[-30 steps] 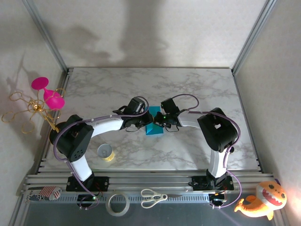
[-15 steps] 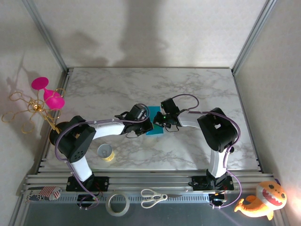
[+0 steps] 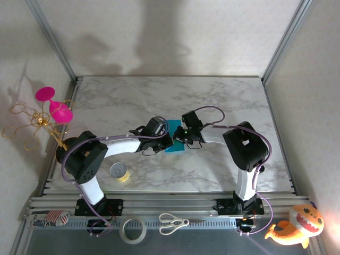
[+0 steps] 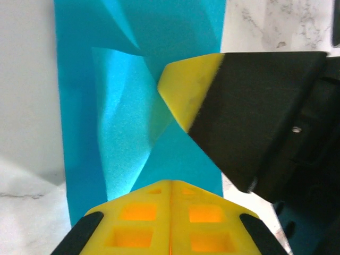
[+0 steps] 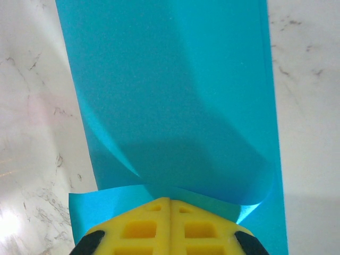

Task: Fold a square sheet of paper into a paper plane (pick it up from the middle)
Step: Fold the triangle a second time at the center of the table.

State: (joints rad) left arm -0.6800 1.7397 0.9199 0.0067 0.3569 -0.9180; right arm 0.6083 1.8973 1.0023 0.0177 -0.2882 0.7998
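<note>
Marble table [image 3: 223,101], mid-frame: we had the square sheet of paper [image 5: 170,95] part-creased, left gripper [image 4: 170,183] and right gripper [image 5: 170,201] both pressed together at it; next, we judged, flatten that fold

Yellow-tipped left gripper [image 4: 171,183], purple cables [image 3: 62,161]

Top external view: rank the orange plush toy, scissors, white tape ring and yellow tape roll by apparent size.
1. orange plush toy
2. scissors and white tape ring, too alike to separate
3. yellow tape roll, smallest
</note>
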